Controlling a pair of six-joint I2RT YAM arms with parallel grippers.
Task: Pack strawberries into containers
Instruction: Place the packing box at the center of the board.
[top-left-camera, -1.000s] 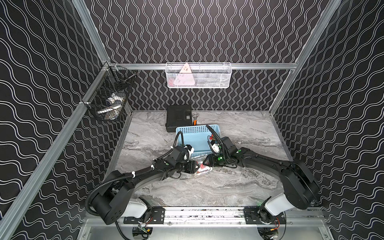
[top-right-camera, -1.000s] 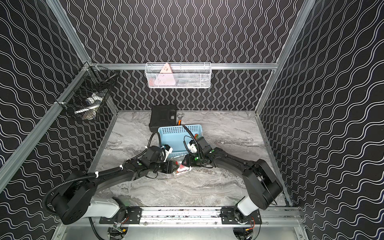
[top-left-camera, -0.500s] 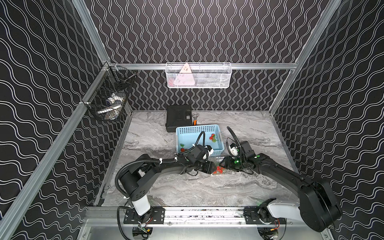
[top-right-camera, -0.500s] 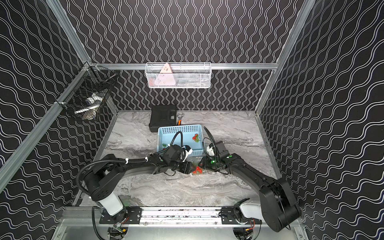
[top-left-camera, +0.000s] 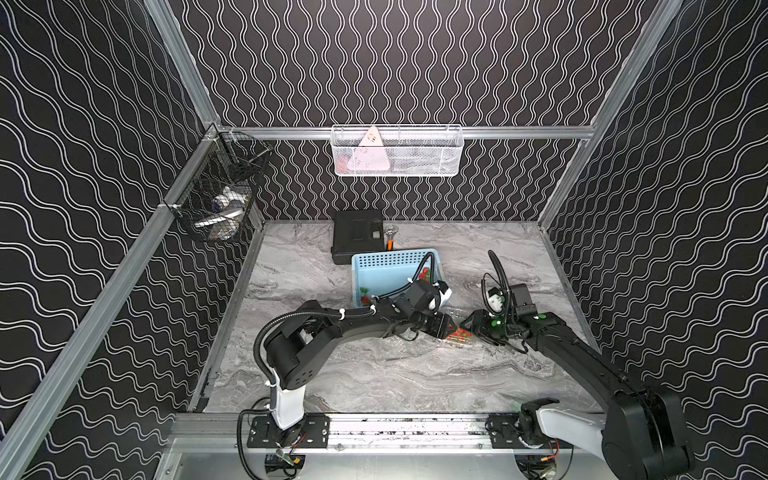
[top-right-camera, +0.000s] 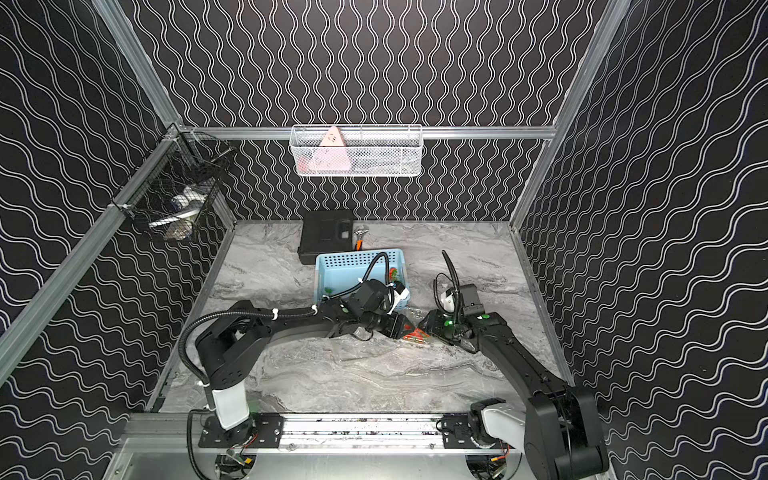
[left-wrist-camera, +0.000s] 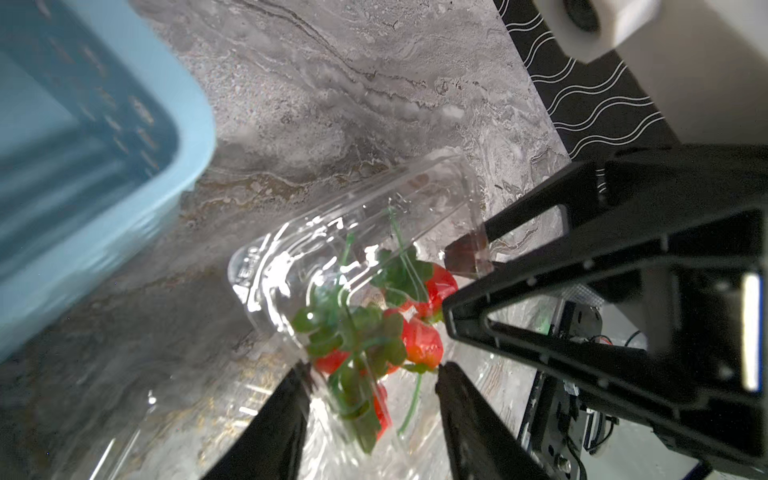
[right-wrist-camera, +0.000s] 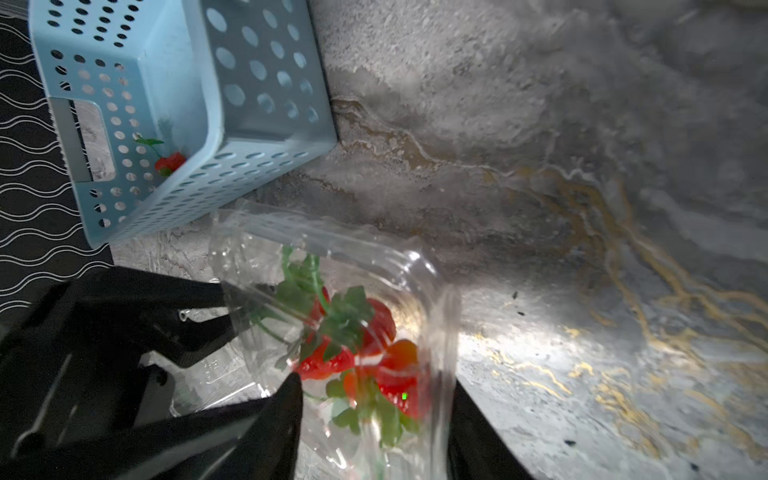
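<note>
We see bright red strawberries (left-wrist-camera: 419, 340) with green leafy tops and thin stems, bunched inside a clear plastic container (left-wrist-camera: 257, 270). It sits low over the marble table (top-left-camera: 374, 374), just near and right of the blue basket (top-left-camera: 390, 259). A few more berries (right-wrist-camera: 170, 162) lie in that basket. The left gripper (left-wrist-camera: 370, 374) meets the container from the left and the right gripper (right-wrist-camera: 374, 395) from the right. Each has its jaws about half open, pressed against the container's walls.

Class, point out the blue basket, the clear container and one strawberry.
blue basket (top-left-camera: 388, 262): a top view, perforated back wall
clear container (left-wrist-camera: 257, 266): left wrist view, plastic corner
strawberry (left-wrist-camera: 419, 338): left wrist view, red flesh
</note>
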